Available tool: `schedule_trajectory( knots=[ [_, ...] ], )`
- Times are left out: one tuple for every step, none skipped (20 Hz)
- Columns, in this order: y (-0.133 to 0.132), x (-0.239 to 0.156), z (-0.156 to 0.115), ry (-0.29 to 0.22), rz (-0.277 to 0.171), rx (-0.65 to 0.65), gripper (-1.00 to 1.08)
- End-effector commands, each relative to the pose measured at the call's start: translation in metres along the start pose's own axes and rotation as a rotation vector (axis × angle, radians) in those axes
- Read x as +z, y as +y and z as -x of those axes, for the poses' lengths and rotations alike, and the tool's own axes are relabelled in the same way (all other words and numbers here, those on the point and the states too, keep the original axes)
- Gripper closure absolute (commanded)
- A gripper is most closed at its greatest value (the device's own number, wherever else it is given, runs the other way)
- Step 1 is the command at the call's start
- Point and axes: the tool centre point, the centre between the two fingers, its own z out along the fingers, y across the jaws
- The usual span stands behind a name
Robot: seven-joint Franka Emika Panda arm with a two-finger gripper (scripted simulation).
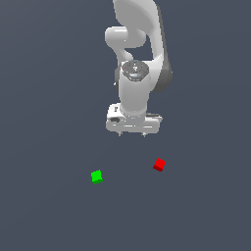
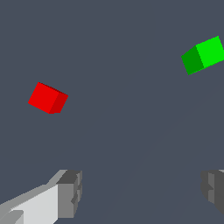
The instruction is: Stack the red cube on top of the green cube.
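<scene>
The red cube (image 1: 159,164) lies on the dark floor toward the exterior view's right; the wrist view shows the red cube (image 2: 47,98) too. The green cube (image 1: 96,176) rests apart from it, toward the exterior view's left, and appears in the wrist view as the green cube (image 2: 202,55). My gripper (image 1: 132,134) hangs above the floor, behind and between the two cubes, touching neither. In the wrist view the gripper (image 2: 142,192) is open, its fingers (image 2: 69,192) spread wide with nothing between them.
The white arm (image 1: 137,59) rises behind the gripper at the top of the exterior view. A plain dark grey floor (image 1: 49,98) surrounds both cubes.
</scene>
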Motion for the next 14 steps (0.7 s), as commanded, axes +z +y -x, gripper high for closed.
schedule_trajectory(
  knots=[
    [-0.009, 0.005, -0.001, 0.001, 0.0, 0.026, -0.92],
    [-0.013, 0.008, -0.002, 0.001, 0.001, 0.038, -0.92],
    [-0.017, 0.01, -0.003, 0.002, 0.001, 0.051, -0.92],
    [-0.022, 0.013, -0.005, 0.002, 0.001, 0.066, -0.92],
    [-0.027, 0.016, -0.006, 0.003, 0.001, 0.081, -0.92],
    [-0.032, 0.02, -0.007, 0.003, 0.002, 0.097, -0.92],
    [-0.037, 0.023, -0.009, 0.004, 0.002, 0.114, -0.92],
    [-0.043, 0.027, -0.011, 0.005, 0.002, 0.131, -0.92],
    [-0.048, 0.03, -0.013, 0.005, 0.002, 0.149, -0.92],
    [-0.054, 0.034, -0.015, 0.006, 0.003, 0.167, -0.92],
    [-0.059, 0.037, -0.017, 0.007, 0.003, 0.185, -0.92],
    [-0.065, 0.041, -0.02, 0.007, 0.003, 0.203, -0.92],
    [-0.07, 0.044, -0.022, 0.008, 0.004, 0.221, -0.92],
    [-0.076, 0.048, -0.025, 0.009, 0.004, 0.24, -0.92]
  ],
)
